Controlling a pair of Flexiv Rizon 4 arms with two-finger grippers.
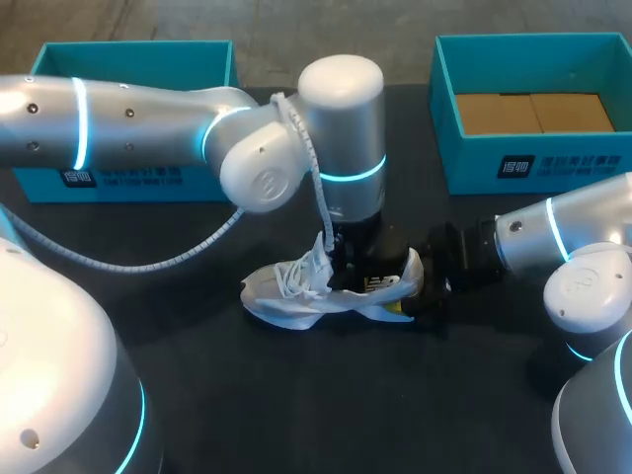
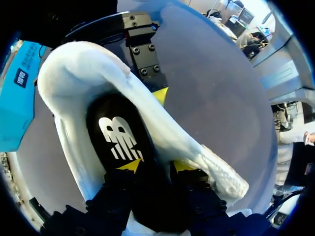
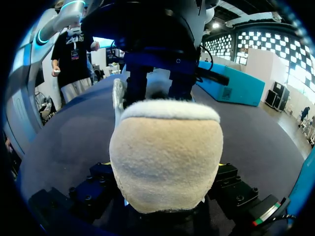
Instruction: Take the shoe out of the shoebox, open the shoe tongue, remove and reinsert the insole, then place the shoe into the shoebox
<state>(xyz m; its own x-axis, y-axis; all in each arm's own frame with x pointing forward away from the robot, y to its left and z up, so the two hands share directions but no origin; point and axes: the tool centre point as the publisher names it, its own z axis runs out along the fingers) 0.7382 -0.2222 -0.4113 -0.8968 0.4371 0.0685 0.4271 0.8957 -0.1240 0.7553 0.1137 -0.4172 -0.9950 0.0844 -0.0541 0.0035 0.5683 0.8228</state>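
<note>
White shoe gripped twice at the worktop's middle.
Left gripper, jaws narrow, pinches the black insole inside it; right gripper clamps the heel from both sides.

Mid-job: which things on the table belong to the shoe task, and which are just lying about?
Job: shoe, insole, left gripper, right gripper, left box, right box (one is the shoebox; which, I cannot tell).
Lying about: cardboard in the right box.
</note>
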